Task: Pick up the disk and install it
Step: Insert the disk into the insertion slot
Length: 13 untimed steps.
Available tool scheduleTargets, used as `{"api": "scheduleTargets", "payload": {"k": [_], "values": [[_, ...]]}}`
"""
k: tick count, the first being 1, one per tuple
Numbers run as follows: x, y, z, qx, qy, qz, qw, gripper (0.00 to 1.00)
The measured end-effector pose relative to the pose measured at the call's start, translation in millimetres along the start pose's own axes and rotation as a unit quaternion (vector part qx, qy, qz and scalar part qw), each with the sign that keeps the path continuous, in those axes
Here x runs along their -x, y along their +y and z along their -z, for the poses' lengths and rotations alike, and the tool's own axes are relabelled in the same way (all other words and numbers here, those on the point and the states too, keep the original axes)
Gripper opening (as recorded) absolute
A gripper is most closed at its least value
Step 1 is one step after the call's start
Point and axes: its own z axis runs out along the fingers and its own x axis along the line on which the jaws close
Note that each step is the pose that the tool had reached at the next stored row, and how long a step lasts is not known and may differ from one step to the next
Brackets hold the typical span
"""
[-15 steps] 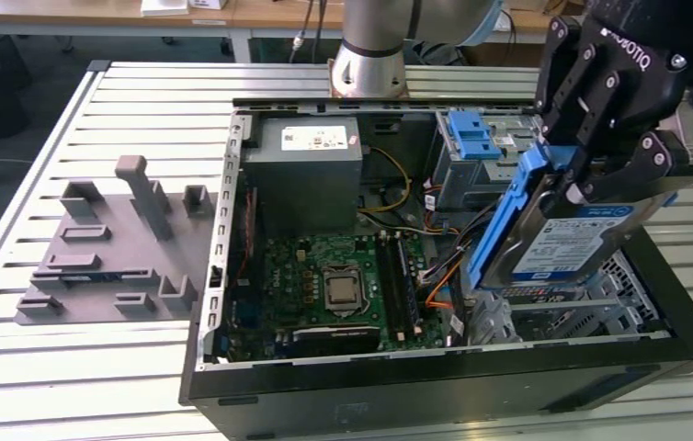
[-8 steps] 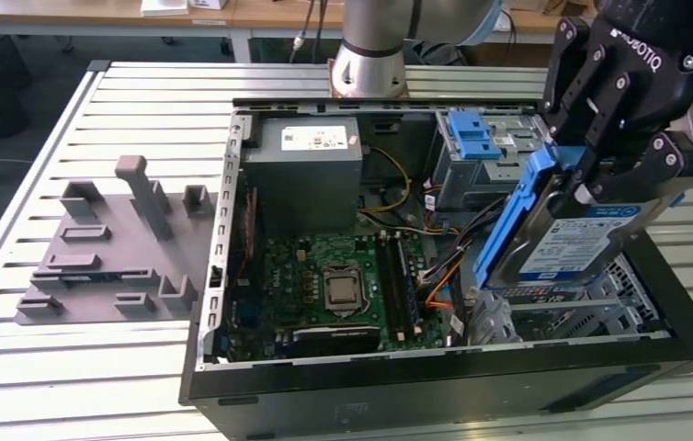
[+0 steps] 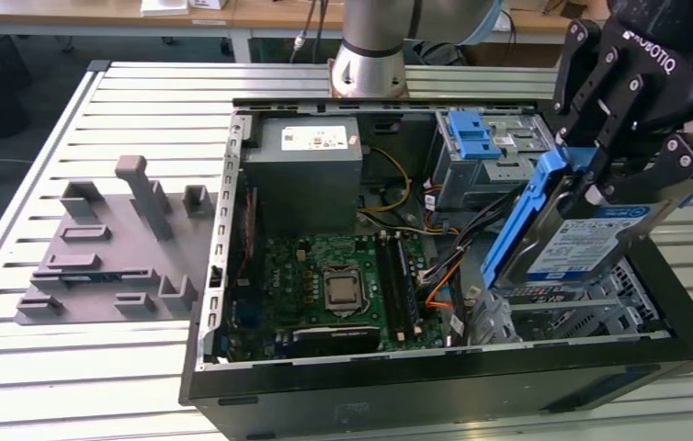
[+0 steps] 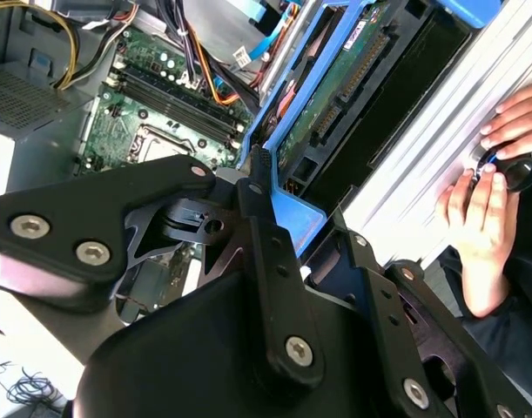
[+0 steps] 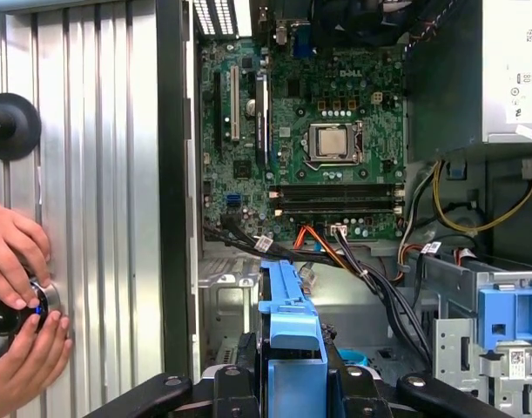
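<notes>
We log one arm point(image 3: 369, 50): a grey column at 12 o'clock in the exterior view, running up out of frame. The gripper point(image 3: 626, 184) sits at 2 o'clock in that view, black body high, fingers point(image 3: 680, 163) pointing down toward roughly 7 o'clock, though the wrist is plumb, not tilted. We mark it clamped: the fingers press on the blue edge of the disk point(image 3: 580, 243), which hangs on edge below the fingertips. In both wrist views we see the gripper point(image 4: 292, 213) point(image 5: 296, 383) squeezed onto that blue frame, with black linkage bars point(image 5: 161, 392) spread to either side. We can't tell how the arm's upper joints bend.
</notes>
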Motion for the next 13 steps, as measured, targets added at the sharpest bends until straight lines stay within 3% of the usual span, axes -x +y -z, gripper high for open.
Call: {"api": "scheduleTargets", "payload": {"k": [13], "values": [[0.3, -13.5, -2.6, 0.0, 0.0, 0.0, 1.0, 0.37]]}}
